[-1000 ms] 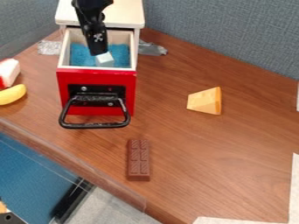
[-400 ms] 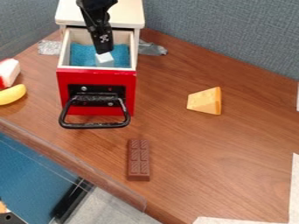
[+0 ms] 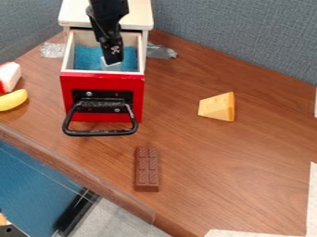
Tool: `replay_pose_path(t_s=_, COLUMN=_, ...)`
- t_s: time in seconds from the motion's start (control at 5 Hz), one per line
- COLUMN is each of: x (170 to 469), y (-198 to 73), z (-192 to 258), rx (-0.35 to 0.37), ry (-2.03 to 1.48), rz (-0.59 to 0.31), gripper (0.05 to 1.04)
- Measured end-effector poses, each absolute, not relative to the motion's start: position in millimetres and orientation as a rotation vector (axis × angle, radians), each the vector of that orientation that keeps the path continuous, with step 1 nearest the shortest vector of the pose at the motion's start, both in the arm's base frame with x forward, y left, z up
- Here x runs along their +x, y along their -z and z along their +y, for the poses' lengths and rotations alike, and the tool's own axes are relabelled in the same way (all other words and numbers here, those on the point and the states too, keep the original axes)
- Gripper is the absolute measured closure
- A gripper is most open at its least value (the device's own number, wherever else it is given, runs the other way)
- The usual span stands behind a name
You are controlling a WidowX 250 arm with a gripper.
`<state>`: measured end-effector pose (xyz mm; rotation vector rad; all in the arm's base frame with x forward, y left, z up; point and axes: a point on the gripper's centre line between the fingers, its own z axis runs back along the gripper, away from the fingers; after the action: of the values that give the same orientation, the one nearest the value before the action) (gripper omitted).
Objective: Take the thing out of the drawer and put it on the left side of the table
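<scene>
The wooden counter (image 3: pixel 260 152) carries a white-topped cabinet (image 3: pixel 141 16) with its drawer (image 3: pixel 102 81) pulled out. The drawer has a red front, pale walls and a blue lining (image 3: pixel 86 59) on its floor. The black gripper (image 3: pixel 112 63) hangs over the drawer, tip pointing down; whether it is wide or narrow, I cannot tell. A black handle (image 3: pixel 99 133) juts from the drawer front. Out on the counter lie a brown chocolate bar (image 3: pixel 147 169), a yellow cheese wedge (image 3: pixel 218 107) and a banana (image 3: pixel 12 100). Smallest, the pale, straight-edged block (image 3: pixel 111 68) is inside the drawer near its front wall, partly hidden by the gripper.
</scene>
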<state>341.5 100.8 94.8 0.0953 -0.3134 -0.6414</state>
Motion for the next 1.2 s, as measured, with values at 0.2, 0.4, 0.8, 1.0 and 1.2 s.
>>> replay_pose_path(t_s=0.2, x=340, y=-85, z=99, rx=0.116, ry=0.648, rz=-0.297, gripper=0.083)
replay_pose_path(t_s=0.4, x=339, y=-79, z=95, rx=0.136, ry=0.663, rz=-0.290, gripper=0.083)
replay_pose_path(t_s=0.8, x=334, y=-69, z=94, rx=0.162, ry=0.663, rz=-0.281, gripper=0.138)
replay_pose_path(t_s=1.0, x=329, y=-64, z=93, rx=0.159, ry=0.667, rz=-0.275, gripper=0.435)
replay_pose_path(t_s=1.2, x=327, y=-64, z=92, rx=0.157, ry=0.668, rz=-0.277, gripper=0.619)
